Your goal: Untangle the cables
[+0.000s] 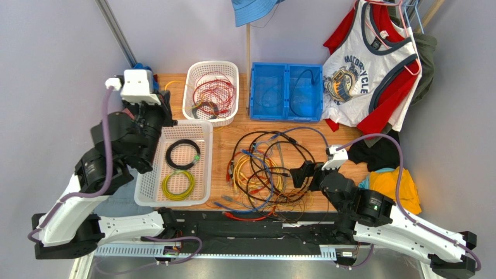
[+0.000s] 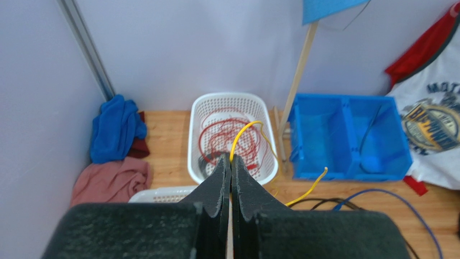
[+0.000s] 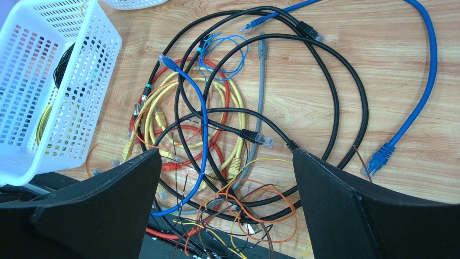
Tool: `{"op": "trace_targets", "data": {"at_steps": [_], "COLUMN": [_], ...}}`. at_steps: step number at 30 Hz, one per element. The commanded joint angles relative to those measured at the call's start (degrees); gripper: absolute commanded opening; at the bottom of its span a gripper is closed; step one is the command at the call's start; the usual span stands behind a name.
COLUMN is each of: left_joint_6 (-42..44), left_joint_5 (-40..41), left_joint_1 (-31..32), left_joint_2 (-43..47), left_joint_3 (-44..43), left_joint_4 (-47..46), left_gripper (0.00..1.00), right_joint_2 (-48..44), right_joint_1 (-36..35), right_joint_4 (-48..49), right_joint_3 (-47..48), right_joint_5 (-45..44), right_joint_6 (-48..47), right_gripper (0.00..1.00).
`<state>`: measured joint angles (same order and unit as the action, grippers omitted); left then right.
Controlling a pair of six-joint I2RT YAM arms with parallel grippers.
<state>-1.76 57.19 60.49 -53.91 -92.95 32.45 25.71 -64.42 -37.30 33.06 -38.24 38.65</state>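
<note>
The cables lie in a knotted heap of black, blue, yellow, orange and red cords on the wooden table, right of centre. My right gripper hangs just above the heap's right side. In the right wrist view it stands wide open over the cables, with thin orange and brown loops between its fingers and nothing gripped. My left gripper is raised at the back left, shut on a thin yellow wire that arcs out of its tips over the far white basket.
The far white basket holds red wires. A nearer white basket holds a black coil and a yellow coil. A blue bin stands at the back. Clothes hang and lie at the right, and cloths lie at the back left.
</note>
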Motion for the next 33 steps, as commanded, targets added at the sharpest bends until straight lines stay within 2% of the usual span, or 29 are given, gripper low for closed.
{"op": "trace_targets", "data": {"at_steps": [1,5,9,13,18,21,22,26,31,33], "left_joint_6": [-6.14,-10.89,-11.51,-14.84,-18.10,-20.38,-21.08,-22.94,-26.88,-28.73], "left_joint_5": [0.74,0.82,2.74,4.07,3.90,0.65,-0.66,-9.27,-13.59,-16.83], "left_joint_1": [-3.35,-6.26,-6.52,-6.61,-6.87,-9.68,-12.39,-19.87,-27.60,-30.41], "left_joint_2": [3.81,6.00,8.12,8.38,10.66,10.76,10.58,9.53,6.81,4.17], "left_joint_3": [4.17,5.49,5.85,5.41,13.48,19.11,21.29,25.70,29.83,30.98], "left_joint_4": [4.81,10.87,12.19,18.51,18.18,17.48,17.13,15.19,16.94,19.31], "left_gripper": [0.00,0.00,0.00,0.00,0.00,0.00,0.00,0.00,0.00,0.17], "right_joint_2": [-0.23,-0.31,0.21,0.92,1.79,2.67,2.76,2.76,1.89,1.88], "right_joint_1": [-0.18,-0.09,-0.18,-0.18,-0.18,-0.18,-0.18,-0.18,-0.18,-0.18], "right_joint_4": [1.18,1.09,1.70,2.40,4.16,4.34,4.25,4.25,3.73,3.64], "right_joint_3": [2.19,2.19,2.10,1.83,0.96,1.04,1.13,0.87,-0.01,-0.01], "right_joint_5": [0.71,0.71,1.23,1.59,2.20,2.55,2.64,2.73,2.47,2.38], "right_joint_6": [-0.77,-0.95,-1.12,-0.95,-0.95,-1.04,-0.95,-0.95,-0.51,-0.60], "right_gripper": [0.97,0.97,0.97,0.97,0.97,0.97,0.97,0.97,0.97,0.97]}}
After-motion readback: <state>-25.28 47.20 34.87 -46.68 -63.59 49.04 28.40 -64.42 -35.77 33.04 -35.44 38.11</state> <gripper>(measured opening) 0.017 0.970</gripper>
